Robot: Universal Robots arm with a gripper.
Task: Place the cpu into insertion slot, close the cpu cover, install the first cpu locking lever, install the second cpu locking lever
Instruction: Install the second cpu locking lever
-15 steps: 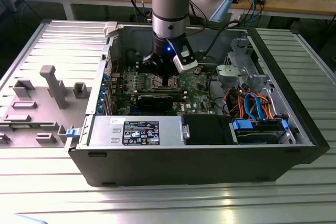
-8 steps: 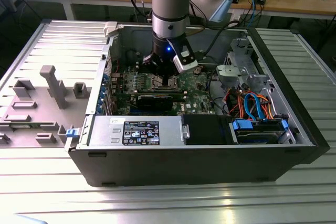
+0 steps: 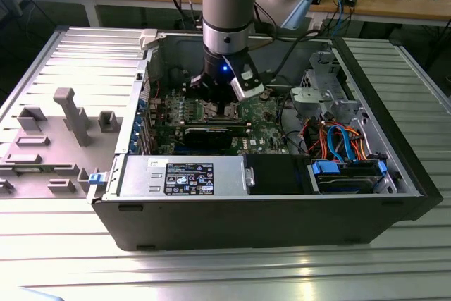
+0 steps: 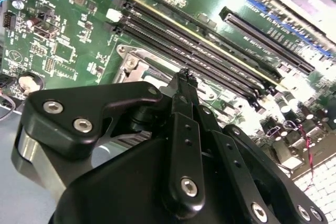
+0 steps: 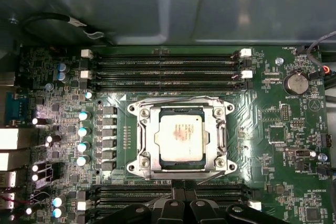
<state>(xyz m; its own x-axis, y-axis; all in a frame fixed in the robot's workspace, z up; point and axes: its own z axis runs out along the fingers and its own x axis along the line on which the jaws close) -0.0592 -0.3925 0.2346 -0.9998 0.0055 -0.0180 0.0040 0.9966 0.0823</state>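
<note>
**Colleague:** Where was the cpu when you looked?

**Me:** The cpu (image 5: 180, 137) lay flat in the insertion slot (image 5: 181, 178) on the green circuit board (image 5: 283, 129), silver-grey top facing up. In the first wrist view the cpu cover (image 5: 148, 140) sat down around it, its metal frame bordering the chip on all sides with the chip showing through the window. A thin wire lever (image 5: 173, 99) ran along one edge of the frame; I couldn't tell whether it was latched.

**Colleague:** And the gripper?

**Me:** My gripper (image 4: 185, 77) hung just above the board beside the socket. In the second wrist view its black fingers (image 4: 184, 129) looked pressed together at the tips, with nothing pinched between them. In the first wrist view the fingertips (image 5: 181, 190) showed at the socket's edge, over the nearest memory slots (image 5: 157, 195).

**Colleague:** What lay around the socket?

**Me:** Long black memory slots (image 5: 165, 69) ran on two opposite sides of it, a row of small capacitors (image 5: 82, 137) stood along a third side, and a coin battery (image 5: 295, 83) sat well apart near a corner of the board. In the exterior view the arm (image 3: 227, 12) reached straight down into the open computer case (image 3: 268, 216), which lay on its side on a ribbed metal table (image 3: 211, 273). The power supply (image 3: 183, 176) and blue and orange cables (image 3: 338, 139) sat inside the case, nearer that camera.
</note>
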